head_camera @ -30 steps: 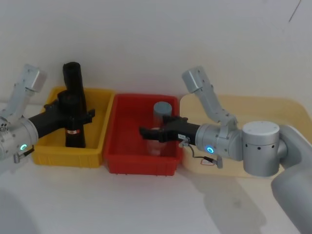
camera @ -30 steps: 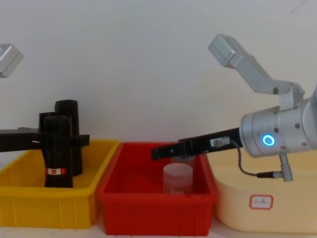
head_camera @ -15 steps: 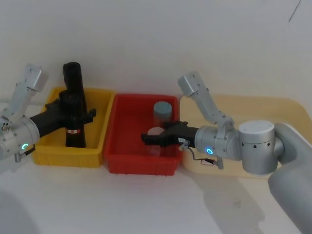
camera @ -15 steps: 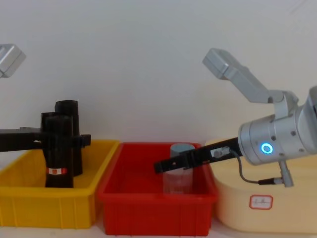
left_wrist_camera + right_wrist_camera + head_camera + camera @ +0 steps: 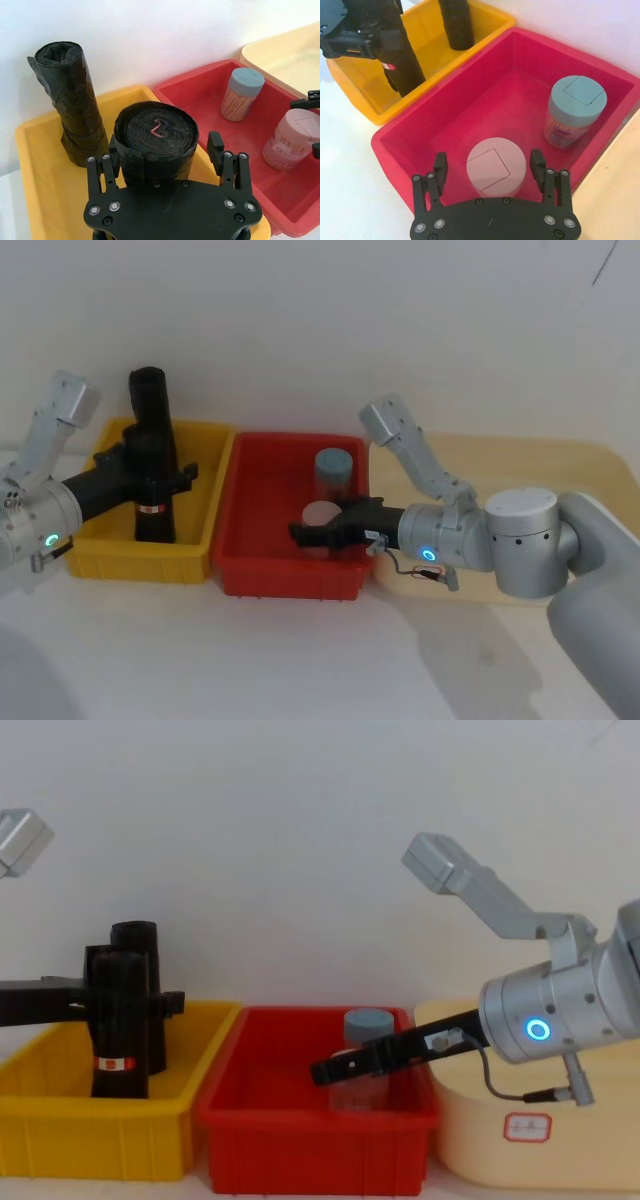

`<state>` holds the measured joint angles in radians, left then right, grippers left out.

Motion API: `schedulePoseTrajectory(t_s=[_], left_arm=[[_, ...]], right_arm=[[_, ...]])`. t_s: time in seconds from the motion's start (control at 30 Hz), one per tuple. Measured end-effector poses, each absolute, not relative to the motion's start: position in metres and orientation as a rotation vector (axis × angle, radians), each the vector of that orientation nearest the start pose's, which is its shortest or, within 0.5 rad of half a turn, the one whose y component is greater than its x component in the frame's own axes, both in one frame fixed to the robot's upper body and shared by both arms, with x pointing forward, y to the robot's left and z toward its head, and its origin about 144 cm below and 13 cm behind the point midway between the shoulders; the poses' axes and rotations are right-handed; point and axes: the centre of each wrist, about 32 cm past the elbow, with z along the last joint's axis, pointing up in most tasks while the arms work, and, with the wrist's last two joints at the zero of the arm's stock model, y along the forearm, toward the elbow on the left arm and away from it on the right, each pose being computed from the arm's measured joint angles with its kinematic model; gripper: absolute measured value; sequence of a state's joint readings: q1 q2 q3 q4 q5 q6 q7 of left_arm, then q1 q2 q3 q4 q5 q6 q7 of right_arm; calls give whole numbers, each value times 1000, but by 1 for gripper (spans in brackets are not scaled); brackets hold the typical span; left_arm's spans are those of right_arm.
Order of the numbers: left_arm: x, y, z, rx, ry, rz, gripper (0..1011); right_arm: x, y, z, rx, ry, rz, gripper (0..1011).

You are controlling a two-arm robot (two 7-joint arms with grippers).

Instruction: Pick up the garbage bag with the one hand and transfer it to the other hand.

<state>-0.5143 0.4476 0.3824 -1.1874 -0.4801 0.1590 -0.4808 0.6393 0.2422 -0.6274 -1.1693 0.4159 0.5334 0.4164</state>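
Garbage bag (image 5: 155, 525): upright in the yellow bin, red-and-white band showing low on its side, base down low inside the bin walls

Left gripper (image 5: 163, 147): the green-ringed arm reaches in from 9 o'clock of the head view; pincer released and straddling the bag above the band, with one finger close against the black plastic and the other just beside it, a sliver of yellow showing between

Plain black roll (image 5: 75, 100): standing at 12 o'clock of the bag in the head view, close behind it, no band on it

Yellow bin (image 5: 140, 562): sits at 9 o'clock of the red bin, just beside it

Right gripper (image 5: 489, 159): the blue-ringed arm comes in from 3 o'clock over the red bin; pincer released, a finger on either side of the pink jar and a clear gap on both flanks

Pink jar (image 5: 496, 167): upright on the red bin's floor, towards the 6 o'clock wall in the head view, right between those spread fingers

Teal-lidded jar (image 5: 577, 107): upright as well, at about 12 to 1 o'clock of the pink jar in the head view, near it but apart

Red bin (image 5: 290, 575): middle of the row, both jars inside

Cream tray (image 5: 520, 1160): at 3 o'clock of the red bin, with the right arm's silver body hanging over it
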Motion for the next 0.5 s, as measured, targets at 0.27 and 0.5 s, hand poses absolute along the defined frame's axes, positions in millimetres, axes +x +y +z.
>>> schedulePoseTrajectory(t_s=[0.27,0.5], left_arm=[[584,307,1207,166,85,943,1001],[584,307,1207,166,85,943,969]], right_arm=[[595,-159,1217,-452,273,-722,962],[595,-159,1216,-455,273,-720,797]])
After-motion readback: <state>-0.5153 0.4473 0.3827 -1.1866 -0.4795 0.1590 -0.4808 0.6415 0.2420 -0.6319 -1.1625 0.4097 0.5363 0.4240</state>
